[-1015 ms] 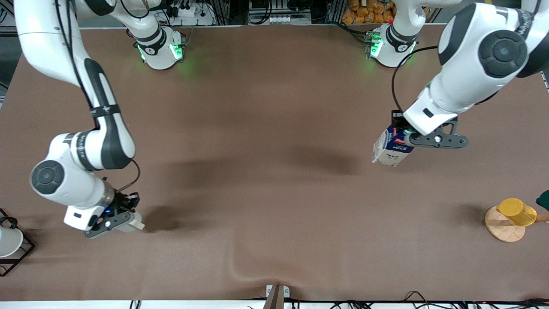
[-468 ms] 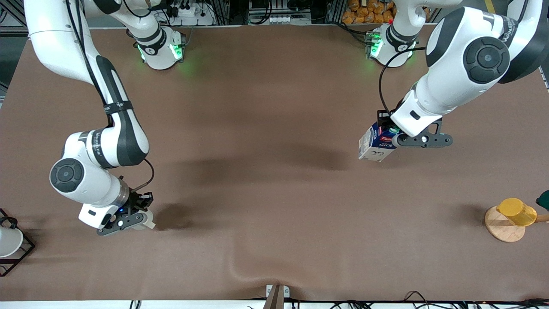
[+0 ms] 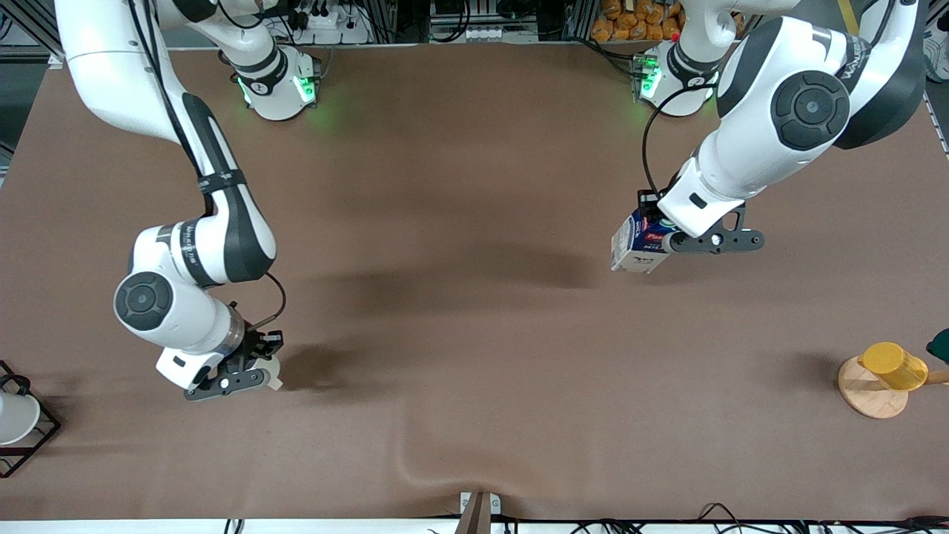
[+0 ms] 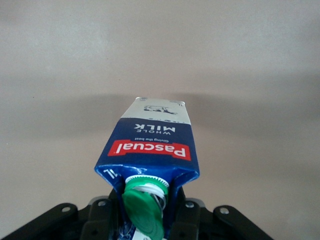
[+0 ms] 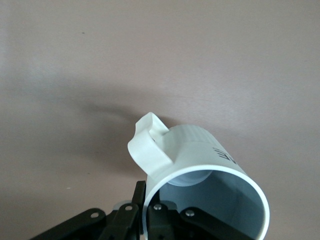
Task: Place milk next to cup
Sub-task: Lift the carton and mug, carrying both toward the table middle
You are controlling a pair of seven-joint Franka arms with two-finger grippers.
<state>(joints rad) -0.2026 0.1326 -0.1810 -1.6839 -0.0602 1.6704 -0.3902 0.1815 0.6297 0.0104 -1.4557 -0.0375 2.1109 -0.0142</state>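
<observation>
The milk (image 3: 636, 248) is a dark blue carton with a red label band and a green cap, and it hangs tilted above the brown table toward the left arm's end. My left gripper (image 3: 667, 239) is shut on its gabled top. The left wrist view shows the milk (image 4: 150, 150) pointing away from the left gripper (image 4: 147, 215), cap between the fingers. The cup (image 3: 271, 369), a pale mug, is held just over the table toward the right arm's end. My right gripper (image 3: 248, 377) is shut on it. The right wrist view has the right gripper (image 5: 152, 212) pinching the wall of the cup (image 5: 200, 155), handle to the side.
A yellow cup (image 3: 893, 365) lies on a round wooden coaster (image 3: 869, 393) at the left arm's end, with a dark green thing (image 3: 940, 345) at the edge beside it. A white cup in a black wire frame (image 3: 16, 419) stands at the right arm's end. The brown cover wrinkles near the front edge (image 3: 422, 460).
Both arms have moved toward the middle of the table. The left gripper carried the milk toward the right arm's end, and the right gripper carried the cup toward the left arm's end.
</observation>
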